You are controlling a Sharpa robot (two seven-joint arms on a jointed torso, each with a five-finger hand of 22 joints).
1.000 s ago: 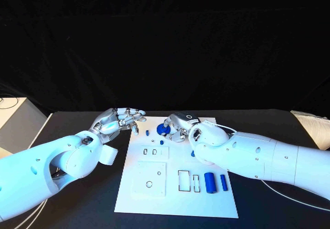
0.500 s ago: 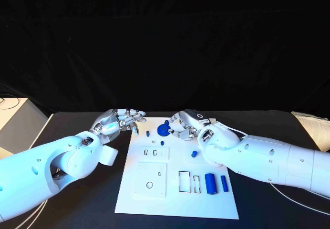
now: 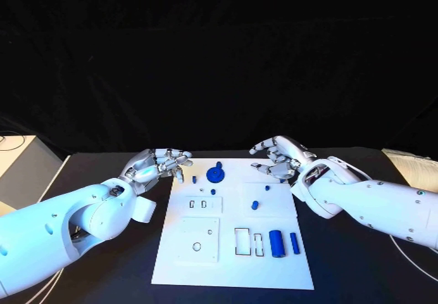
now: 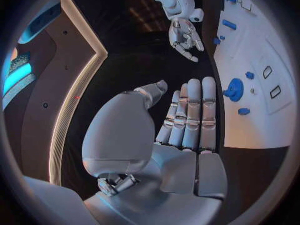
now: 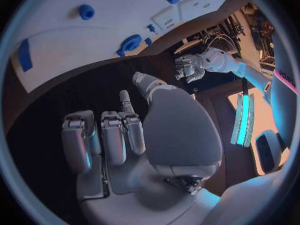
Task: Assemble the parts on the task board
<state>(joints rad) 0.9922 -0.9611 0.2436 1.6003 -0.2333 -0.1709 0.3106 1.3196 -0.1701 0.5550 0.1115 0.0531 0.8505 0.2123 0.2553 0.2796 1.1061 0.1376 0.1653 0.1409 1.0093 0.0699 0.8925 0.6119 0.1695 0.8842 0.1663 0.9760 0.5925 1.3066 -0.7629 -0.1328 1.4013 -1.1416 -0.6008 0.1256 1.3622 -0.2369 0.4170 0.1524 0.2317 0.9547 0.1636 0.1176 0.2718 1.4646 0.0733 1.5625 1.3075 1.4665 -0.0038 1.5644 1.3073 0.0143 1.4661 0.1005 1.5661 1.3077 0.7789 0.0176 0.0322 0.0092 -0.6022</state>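
The white task board (image 3: 228,253) lies in the middle of the black table. A blue gear-shaped part (image 3: 216,173) stands near its far edge, with small blue parts (image 3: 212,191) beside it. Another small blue part (image 3: 256,204) lies mid-board. Two blue cylinders (image 3: 276,242) lie at the near right. My right hand (image 3: 278,157) hovers at the board's far right corner, fingers apart and holding nothing. My left hand (image 3: 162,163) hangs beside the far left edge, also holding nothing. The left wrist view shows its fingers (image 4: 187,120) pointing past the gear-shaped part (image 4: 234,89).
A white box (image 3: 23,164) stands at the table's left edge. Black table surface (image 3: 109,266) lies free on both sides of the board. The board has several open slots (image 3: 245,240) near its front.
My right hand has let go of the blue gear-shaped part and drawn back to the right. The part stays standing near the far edge. My left hand has barely moved.
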